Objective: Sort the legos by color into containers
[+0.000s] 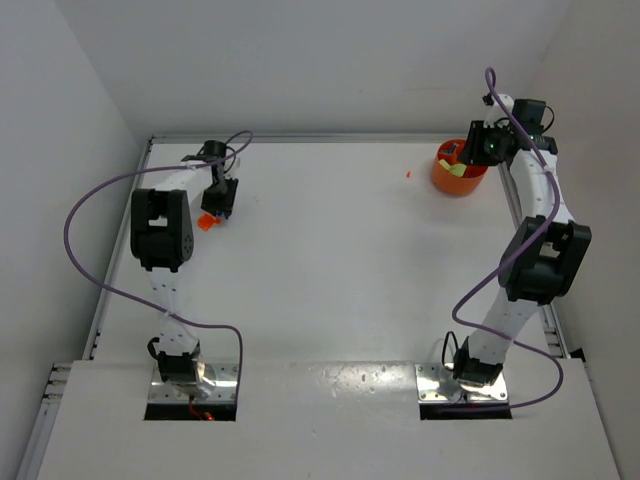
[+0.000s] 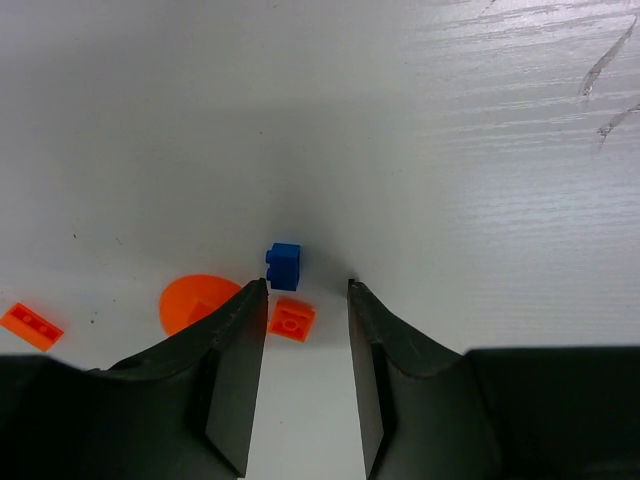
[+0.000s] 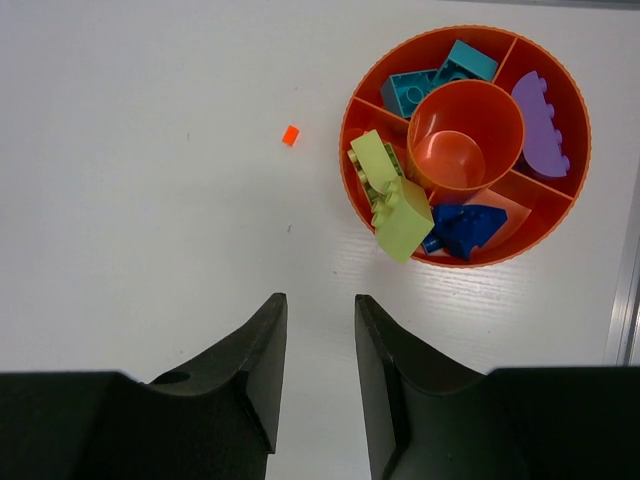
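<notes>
My left gripper [image 2: 305, 285] [image 1: 216, 212] hangs open over a cluster of legos at the table's left. A small orange-red brick [image 2: 292, 320] lies on the table between its fingertips, untouched. A blue brick [image 2: 284, 266] sits just beyond the tips. An orange dome piece [image 2: 190, 300] and a flat orange-red brick [image 2: 30, 326] lie to the left. My right gripper [image 3: 320, 298] [image 1: 478, 150] is open and empty, beside the round orange container [image 3: 465, 263] [image 1: 455, 182]. Its compartments hold teal [image 3: 435, 80], purple [image 3: 540, 125], blue [image 3: 465, 228] and yellow-green [image 3: 390, 195] legos.
One tiny orange-red brick [image 3: 290, 135] [image 1: 408, 174] lies alone on the white table, left of the container. The raised table edge [image 3: 625, 290] runs close to the right of the container. White walls enclose the table on the left, back and right.
</notes>
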Available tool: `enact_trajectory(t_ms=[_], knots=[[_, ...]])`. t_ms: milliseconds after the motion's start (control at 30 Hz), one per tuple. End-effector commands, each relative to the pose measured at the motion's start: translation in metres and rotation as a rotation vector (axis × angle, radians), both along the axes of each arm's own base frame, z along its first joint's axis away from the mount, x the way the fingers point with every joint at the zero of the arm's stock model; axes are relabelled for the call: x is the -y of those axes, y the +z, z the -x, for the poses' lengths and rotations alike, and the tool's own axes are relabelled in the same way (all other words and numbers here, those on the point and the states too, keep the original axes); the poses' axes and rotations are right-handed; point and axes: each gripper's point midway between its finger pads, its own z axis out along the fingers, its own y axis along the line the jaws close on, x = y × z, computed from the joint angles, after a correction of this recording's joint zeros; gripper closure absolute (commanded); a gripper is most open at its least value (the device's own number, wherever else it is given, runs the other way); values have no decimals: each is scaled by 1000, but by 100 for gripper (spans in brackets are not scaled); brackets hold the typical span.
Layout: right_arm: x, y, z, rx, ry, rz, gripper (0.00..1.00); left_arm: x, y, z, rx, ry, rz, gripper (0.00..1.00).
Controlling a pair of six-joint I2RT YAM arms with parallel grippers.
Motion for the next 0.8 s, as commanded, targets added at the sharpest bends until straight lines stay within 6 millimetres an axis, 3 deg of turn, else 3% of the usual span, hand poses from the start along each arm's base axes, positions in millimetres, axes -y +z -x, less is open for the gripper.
enact_trajectory(t_ms=[0, 367, 600, 767], knots=[[-4, 18, -9, 53, 18, -5, 65, -4, -9, -6, 6, 3, 17, 57], [-9, 18, -9, 53, 27, -5, 64, -13, -15, -7, -5, 13, 13, 59], [-9, 18, -9, 53, 27, -5, 64, -18, -19, -6, -15, 14, 10, 70], [-13, 18, -10, 55, 42, 1, 64, -15, -24, -7, -17, 7, 27, 72]])
